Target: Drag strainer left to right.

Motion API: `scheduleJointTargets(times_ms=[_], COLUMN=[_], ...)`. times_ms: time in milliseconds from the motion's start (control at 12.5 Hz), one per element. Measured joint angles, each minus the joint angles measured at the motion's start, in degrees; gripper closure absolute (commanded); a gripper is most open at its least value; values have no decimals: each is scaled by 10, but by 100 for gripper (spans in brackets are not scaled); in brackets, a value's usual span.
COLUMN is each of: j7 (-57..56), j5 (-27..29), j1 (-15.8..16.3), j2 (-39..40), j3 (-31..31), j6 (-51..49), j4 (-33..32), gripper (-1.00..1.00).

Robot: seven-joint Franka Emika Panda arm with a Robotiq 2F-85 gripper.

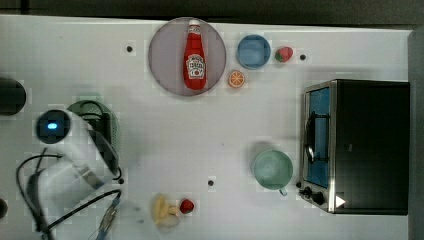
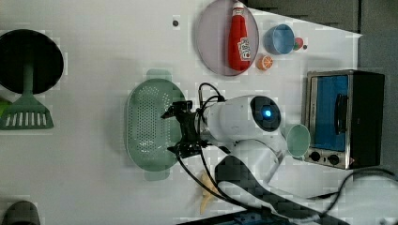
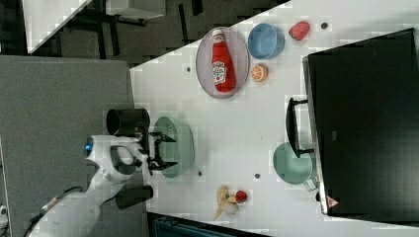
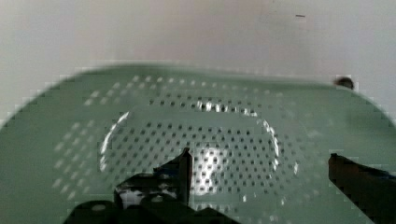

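Mint-green perforated plastic marks the strainer (image 2: 149,124), an oval basket that sits toward the left view's left of centre on the white table (image 2: 94,187), its long axis running from 12 to 6 o'clock in the left view, with a small tab handle at each end. Just to its 3 o'clock in the left view stands the gripper (image 2: 174,131), fingers spread wide and grasping nothing, overlapping the basket's near rim. The two black fingertips line up along that same 12-to-6 axis, one above the other. The strainer therefore lies at 9 o'clock from the claw, and in the wrist view its dotted floor (image 4: 187,144) sits directly beyond the parted fingers.

In the top view the arm's white housing covers most of the strainer (image 1: 80,107), of which a green arc shows at the table's left end. Moving rightward in the top view come the grey plate (image 1: 165,75) bearing a ketchup bottle (image 1: 194,56), an orange slice (image 1: 236,79), a blue bowl (image 1: 253,51), a teal mug (image 1: 272,169) and finally a toaster oven (image 1: 360,145).

Judged from this layout, the drag must carry the basket toward 3 o'clock in the top view, across the open middle of the table between plate and mug; the open fingers probably need to descend over the rim or into the bowl first.
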Motion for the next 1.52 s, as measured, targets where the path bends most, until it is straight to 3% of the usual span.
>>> scheduleJointTargets(times_ms=[240,400,640,960,1200,1520], j7=[6,6,6,8,9,5], j5=[-9,-30,-14,-36,-53,-34], j1=[-8,-2,17,18,7,-7], j2=[15,13,14,4,-12,-41], j3=[-10,-14,-35,-69,-86,-112], j6=[24,41,71,101,112,111], j4=[-53,-57,-58,-68,-85,-120], gripper=[-100,-100,-100,-100,-100,-100])
